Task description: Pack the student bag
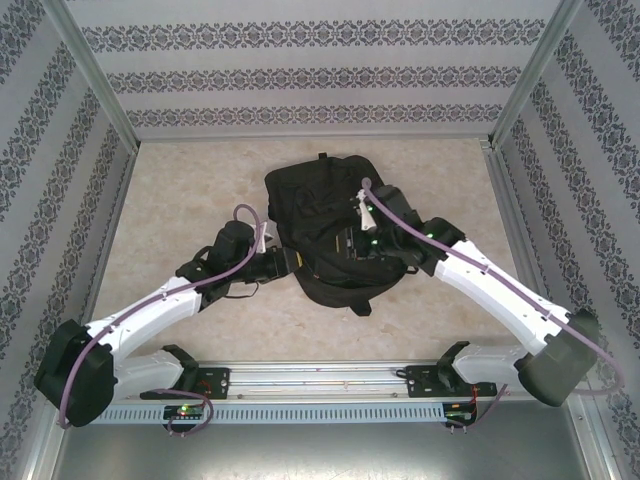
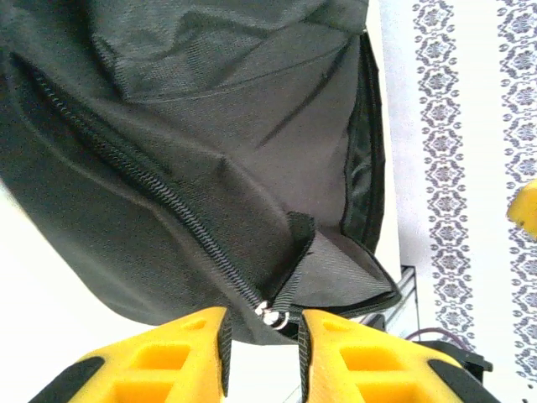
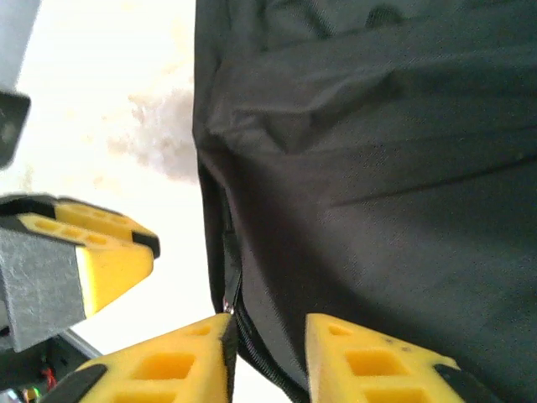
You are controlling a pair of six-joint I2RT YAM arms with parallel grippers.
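The student bag, a large black fabric backpack, lies in the middle of the table. My left gripper is at its lower left edge. In the left wrist view its yellow fingers stand apart, and the zipper's small metal pull sits in the gap of the left gripper without touching either pad. My right gripper is over the bag's middle. In the right wrist view the right gripper has the bag's zippered edge filling the space between its fingers.
Patterned walls enclose the table on three sides. A metal rail with the arm bases runs along the near edge. The left gripper's yellow finger is close beside the right gripper, off the bag's edge.
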